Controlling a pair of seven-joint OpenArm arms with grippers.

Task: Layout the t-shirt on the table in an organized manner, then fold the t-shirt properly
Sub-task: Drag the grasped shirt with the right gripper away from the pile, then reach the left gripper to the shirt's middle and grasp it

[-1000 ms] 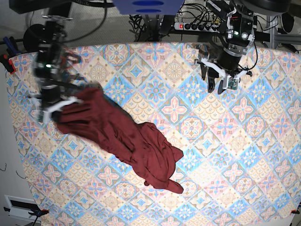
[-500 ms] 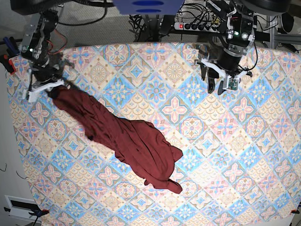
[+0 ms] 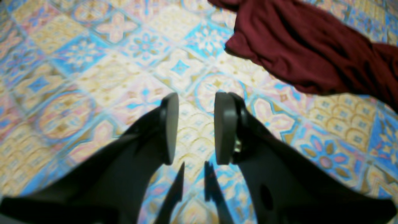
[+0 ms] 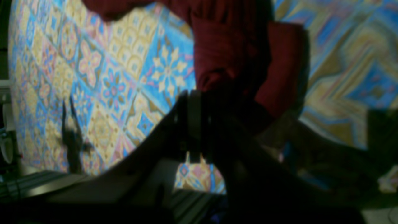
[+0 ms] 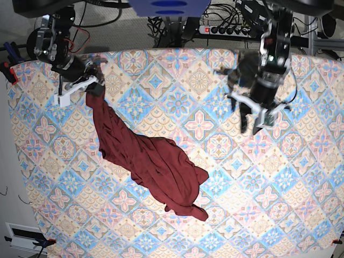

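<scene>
Left wrist view: saw the left gripper (image 3: 194, 127) with jaws apart, nothing between them, hovering over bare table (image 3: 77, 62), one t-shirt (image 3: 311, 53) off to the upper right. Right wrist view: pretty dark and blurry, but caught the right gripper (image 4: 202, 124) clamped on maroon cloth. Base view: counted two arms, one bunched shirt strung diagonally across the tiles, a power strip (image 5: 226, 29) behind.

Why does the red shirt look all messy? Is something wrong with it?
Nothing is broken. The t-shirt just isn't laid flat yet: it lies bunched and twisted in a slanted strip across the table. The right gripper pinches one end, pulling it long. The left gripper is open over bare table.
</scene>
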